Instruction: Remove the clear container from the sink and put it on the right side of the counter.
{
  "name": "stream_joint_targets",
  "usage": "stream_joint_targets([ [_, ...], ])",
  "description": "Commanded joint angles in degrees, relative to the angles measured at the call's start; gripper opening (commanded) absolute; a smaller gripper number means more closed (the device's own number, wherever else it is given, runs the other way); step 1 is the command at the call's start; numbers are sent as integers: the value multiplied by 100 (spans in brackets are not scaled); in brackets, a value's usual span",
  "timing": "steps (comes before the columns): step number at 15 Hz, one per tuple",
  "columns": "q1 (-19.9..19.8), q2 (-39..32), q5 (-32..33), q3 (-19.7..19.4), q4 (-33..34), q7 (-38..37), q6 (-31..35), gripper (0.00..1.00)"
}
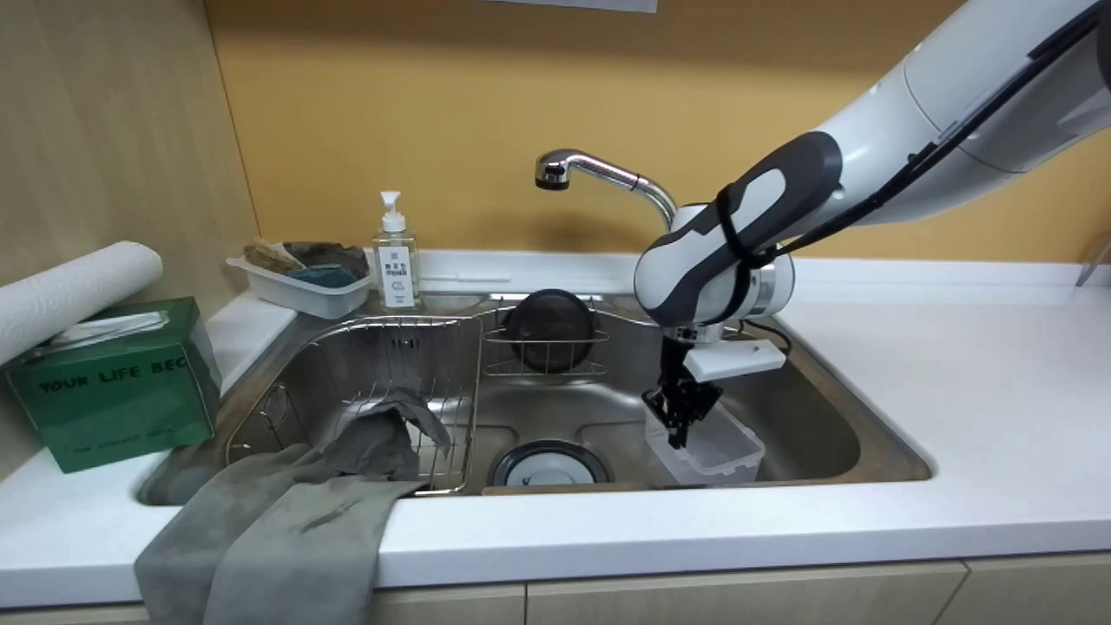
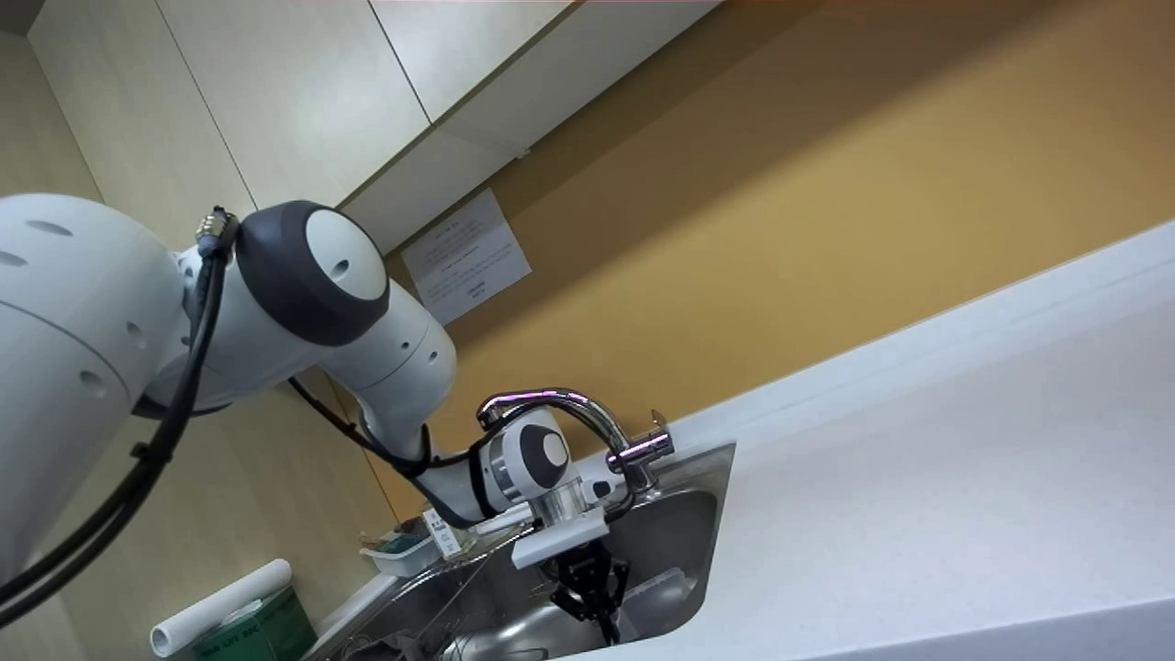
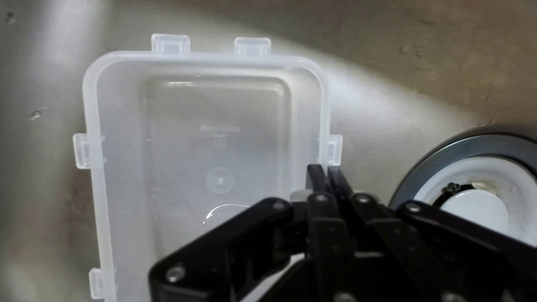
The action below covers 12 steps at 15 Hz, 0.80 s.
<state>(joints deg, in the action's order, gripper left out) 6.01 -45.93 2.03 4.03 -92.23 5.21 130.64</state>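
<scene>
Gripper [image 3: 327,167] pinches clear container [image 3: 218,134] (by one edge).

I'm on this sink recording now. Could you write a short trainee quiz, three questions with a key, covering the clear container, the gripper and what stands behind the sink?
1. Multiple choice: where is the clear container?
A) on the counter
B) in the sink
C) in the wire rack
2. True or false: in an exterior view, the pump bottle stands upright beside the pale tray.
3. Fill in the blank: in the wrist view, the gripper is closed on the clear container's side ____.

Key: 1 B; 2 true; 3 rim.
</scene>
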Motion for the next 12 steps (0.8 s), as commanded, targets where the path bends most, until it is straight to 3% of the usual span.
stream_joint_targets([
  [1, 67, 116, 141, 2, -16, 18, -75, 1],
  [12, 438, 1215, 707, -77, -851, -138, -72, 1],
])
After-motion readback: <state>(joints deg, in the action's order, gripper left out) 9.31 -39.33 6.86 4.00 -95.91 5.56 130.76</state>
